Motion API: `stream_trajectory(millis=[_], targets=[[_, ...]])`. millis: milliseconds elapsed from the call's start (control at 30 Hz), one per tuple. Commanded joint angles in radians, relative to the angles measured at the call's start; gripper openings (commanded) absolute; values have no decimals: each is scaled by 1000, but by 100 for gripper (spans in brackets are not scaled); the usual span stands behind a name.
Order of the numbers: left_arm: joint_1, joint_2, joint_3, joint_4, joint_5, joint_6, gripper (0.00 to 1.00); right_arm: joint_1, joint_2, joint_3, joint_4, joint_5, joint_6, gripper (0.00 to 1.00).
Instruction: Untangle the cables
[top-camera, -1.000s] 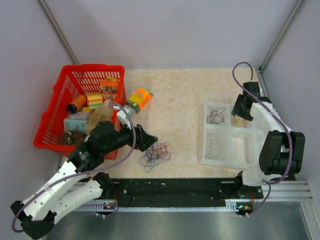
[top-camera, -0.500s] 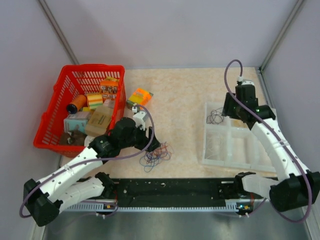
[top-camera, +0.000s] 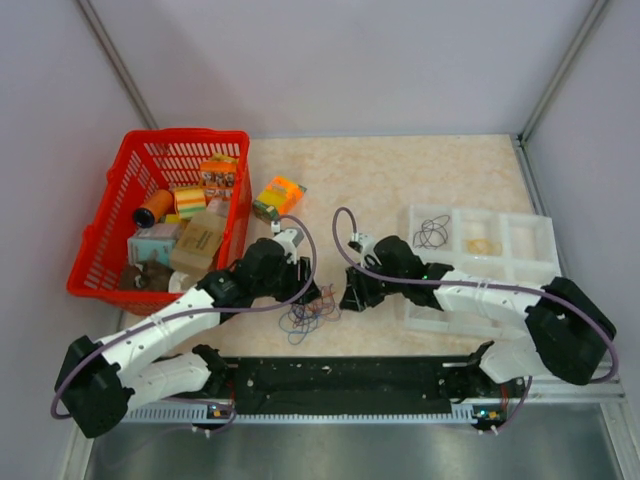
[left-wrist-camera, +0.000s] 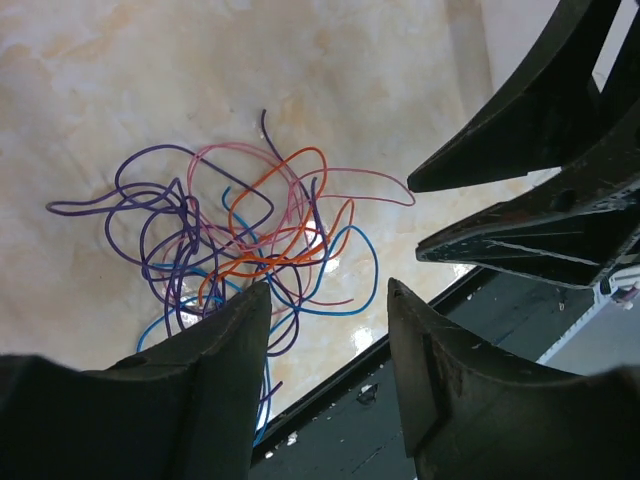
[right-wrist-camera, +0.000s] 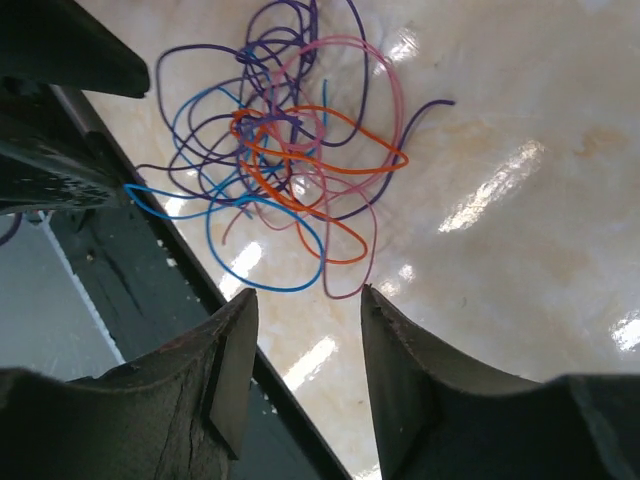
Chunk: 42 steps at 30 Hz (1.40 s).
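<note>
Since 1 s ago the right gripper (top-camera: 352, 295) (right-wrist-camera: 305, 295) has swung off the clear divided tray (top-camera: 545, 225) to the middle of the desk (top-camera: 380, 180). It now hangs just right of the cable tangle (top-camera: 310, 315) (left-wrist-camera: 250, 235) (right-wrist-camera: 290, 150), jaws spread, nothing between them. The left gripper (top-camera: 305, 290) (left-wrist-camera: 325, 290) has edged in on the tangle's far-left side, jaws likewise spread and empty. The tangle, loops of purple, blue, orange and pink, lies near the desk's near edge between the 2 grippers; contact with either cannot be told. 1 black cable (top-camera: 432, 232) sits coiled in the tray's far-left compartment. A red basket (top-camera: 110, 215) stands at the left edge.
</note>
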Motion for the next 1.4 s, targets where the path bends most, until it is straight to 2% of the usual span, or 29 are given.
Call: stream_trajectory(millis=[0, 133, 200, 267, 433, 533, 667, 833, 1067, 1367], targets=[[-2, -23, -35, 62, -51, -73, 57, 17, 63, -22, 263, -6, 18, 45], [-3, -5, -78, 123, -14, -110, 65, 28, 120, -31, 314, -1, 15, 45], [-2, 39, -87, 164, 15, -133, 62, 28, 149, -36, 351, -20, 38, 27], [-3, 82, -107, 219, 24, -154, 59, 29, 129, -34, 348, -44, 62, 0], [-2, 197, -130, 258, -74, -189, 50, 31, -183, -56, 222, 25, 98, 0], [-2, 275, -130, 273, -84, -200, 48, 31, -392, 34, 106, 6, 96, 0], [-2, 332, -133, 273, -112, -205, 46, 31, -553, 206, -57, 43, 77, 0], [-2, 296, -159, 264, -129, -208, 46, 31, -577, 450, -243, 178, -34, 0], [-2, 194, -176, 190, -201, -180, 47, 30, -572, 610, -309, 281, -124, 0], [-2, 108, -159, 164, -209, -144, 62, 31, -589, 851, -352, 319, -213, 0]])
